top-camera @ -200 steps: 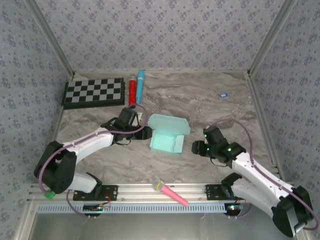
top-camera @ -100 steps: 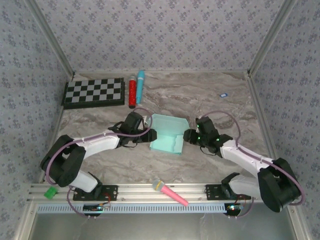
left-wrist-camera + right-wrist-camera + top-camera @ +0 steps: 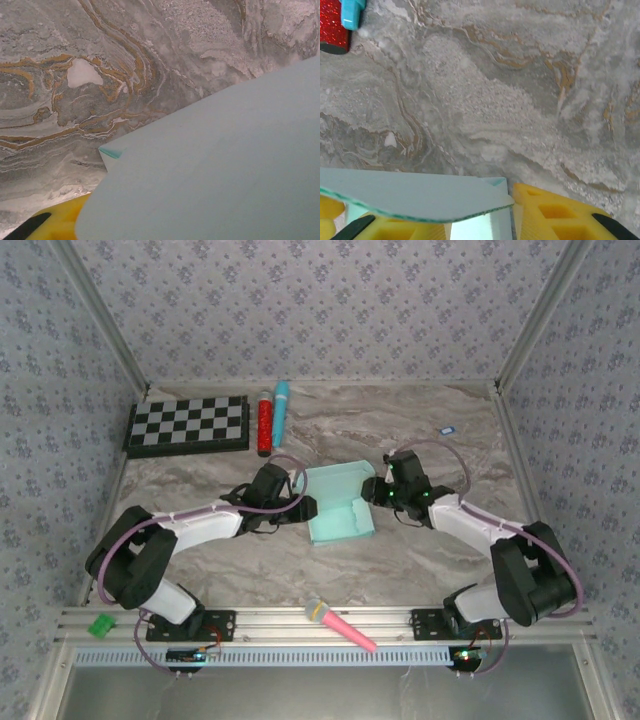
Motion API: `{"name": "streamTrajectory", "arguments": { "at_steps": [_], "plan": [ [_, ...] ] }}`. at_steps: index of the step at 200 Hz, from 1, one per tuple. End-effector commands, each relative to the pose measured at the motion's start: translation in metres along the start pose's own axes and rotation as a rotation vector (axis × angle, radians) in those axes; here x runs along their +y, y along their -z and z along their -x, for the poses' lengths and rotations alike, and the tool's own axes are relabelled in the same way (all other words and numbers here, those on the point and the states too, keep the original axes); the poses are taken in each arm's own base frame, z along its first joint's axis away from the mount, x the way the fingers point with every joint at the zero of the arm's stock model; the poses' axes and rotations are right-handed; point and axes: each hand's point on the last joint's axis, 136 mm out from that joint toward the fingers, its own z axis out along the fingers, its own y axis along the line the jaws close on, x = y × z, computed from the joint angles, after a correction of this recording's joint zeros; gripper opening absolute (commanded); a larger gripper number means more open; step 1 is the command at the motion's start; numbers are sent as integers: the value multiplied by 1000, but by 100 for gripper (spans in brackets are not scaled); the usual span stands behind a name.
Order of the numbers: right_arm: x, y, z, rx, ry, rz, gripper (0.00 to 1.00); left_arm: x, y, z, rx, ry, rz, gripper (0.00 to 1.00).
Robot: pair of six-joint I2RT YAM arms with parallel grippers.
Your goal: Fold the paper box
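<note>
The paper box (image 3: 340, 505) is pale mint card, half formed, lying on the marble table with its lid flap raised toward the back. My left gripper (image 3: 302, 508) presses against its left side. In the left wrist view the box (image 3: 225, 165) covers the jaws, and one yellow finger (image 3: 60, 226) peeks out at the bottom left. My right gripper (image 3: 378, 490) is at the box's back right corner. In the right wrist view it (image 3: 479, 210) stands open astride the side wall, its fingers (image 3: 555, 215) yellow, with the flap (image 3: 415, 192) lying over the left one.
A checkerboard (image 3: 188, 424), a red glitter tube (image 3: 265, 422) and a cyan tube (image 3: 281, 412) lie at the back left. A pink microphone toy (image 3: 340, 624) rests on the front rail. A small blue object (image 3: 447, 430) sits at the back right. Patterned walls enclose the table.
Both grippers have closed in on the box, the right one travelling back and slightly left to its back right corner. The box has turned slightly and its flap has dropped lower.
</note>
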Motion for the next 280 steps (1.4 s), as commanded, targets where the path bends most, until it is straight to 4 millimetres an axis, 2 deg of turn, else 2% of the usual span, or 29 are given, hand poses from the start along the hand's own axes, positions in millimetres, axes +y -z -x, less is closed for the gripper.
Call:
{"name": "streamTrajectory", "arguments": {
  "at_steps": [1, 24, 58, 80, 108, 133, 158, 176, 194, 218, 259, 280],
  "plan": [
    [0, 3, 7, 7, 37, -11, 37, -4, 6, 3, -22, -21, 0, 41],
    [-6, 6, 1, 21, 40, -25, 38, 0, 24, 5, -47, -63, 51, 46],
    [-13, 10, -12, 62, 49, -35, 41, 2, 55, 4, -74, -153, 100, 59],
    [-18, 13, -15, 70, 47, -42, 42, 12, 75, 6, -122, -215, 162, 65],
    [-19, 18, -15, 68, 49, -34, 44, 10, 89, 15, -172, -344, 154, 67],
    [-20, 21, -17, 85, 58, -24, 45, 11, 88, 24, -212, -510, 116, 66],
    [-18, 21, -22, 106, 65, -6, 46, 5, 87, 35, -228, -558, -26, 66],
    [-17, 21, -23, 114, 65, -2, 46, 3, 83, 46, -245, -596, -46, 66],
    [-19, 20, -25, 119, 61, -6, 46, -8, 77, 45, -230, -680, -107, 65],
    [-21, 20, -26, 122, 58, -14, 46, -13, 68, 45, -223, -757, -144, 64],
    [-22, 20, -28, 126, 51, -19, 46, -17, 57, 60, -240, -770, -159, 61],
    [-24, 20, -28, 128, 49, -26, 46, -26, 55, 67, -267, -761, -219, 57]
  ]
}}
